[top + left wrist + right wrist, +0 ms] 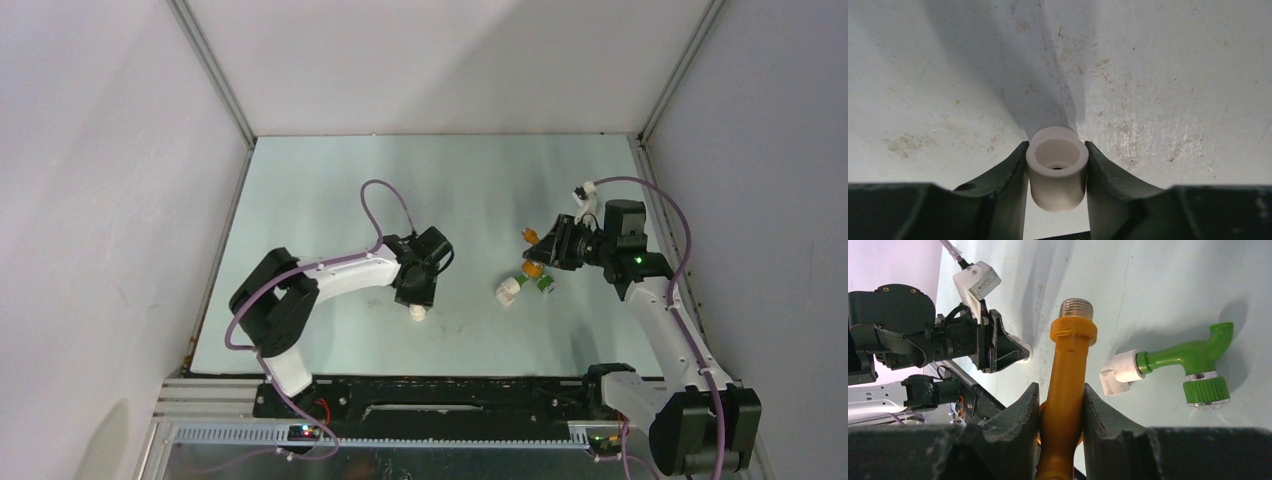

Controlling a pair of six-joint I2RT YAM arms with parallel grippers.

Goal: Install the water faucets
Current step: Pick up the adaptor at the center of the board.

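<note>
Two grippers pinch parts: the left gripper (1057,148) squeezes a stubby white plastic pipe fitting (1055,175) on the pale table (330,190), and the right gripper (1059,390) clamps the orange plastic faucet (1070,340) by its body. Nearby the green plastic faucet (1188,357) lies on the table, another white fitting (1120,372) on its end.

The table (330,190) was a pale mint-green sheet, boxed in on three sides by plain white walls (100,200), with grey metal posts (212,70) rising at the back corners. A black rail (450,395) ran along its near edge. Up close, the surface showed brownish scuffs (908,144) under soft, even light.
</note>
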